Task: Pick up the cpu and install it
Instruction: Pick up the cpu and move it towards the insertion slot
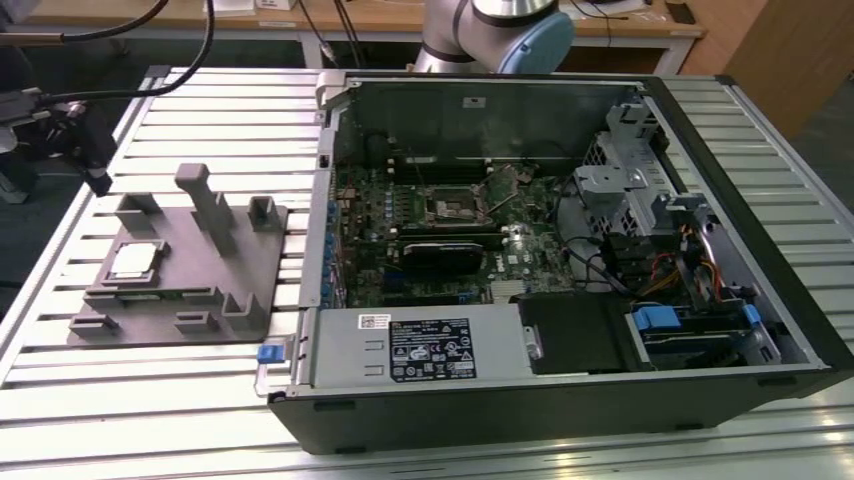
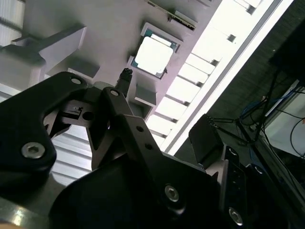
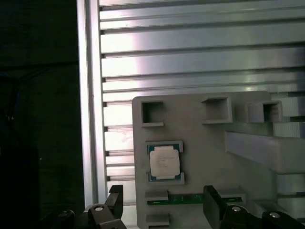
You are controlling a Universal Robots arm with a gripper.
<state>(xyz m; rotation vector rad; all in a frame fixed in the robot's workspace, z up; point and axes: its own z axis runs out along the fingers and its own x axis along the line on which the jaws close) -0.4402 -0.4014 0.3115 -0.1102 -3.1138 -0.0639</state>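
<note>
A slatted metal worktop (image 1: 120, 410) carries a grey tray (image 1: 187, 265) towards the exterior view's left, with an open black computer case (image 1: 534, 420) just beside it on the right; the tray has raised posts and square pockets; in the first wrist view a narrow green strip (image 3: 190, 198) lies in one of its slots; inside the case sit a green circuit board (image 1: 374, 210), a labelled silver box (image 1: 414, 345) along the side nearest the camera, and orange and blue cables (image 1: 687, 270); a wooden desk (image 1: 387, 22) stands behind.

cpu (image 3: 165, 161) clear from above, tall tray posts (image 1: 207, 205) close beside it
</note>
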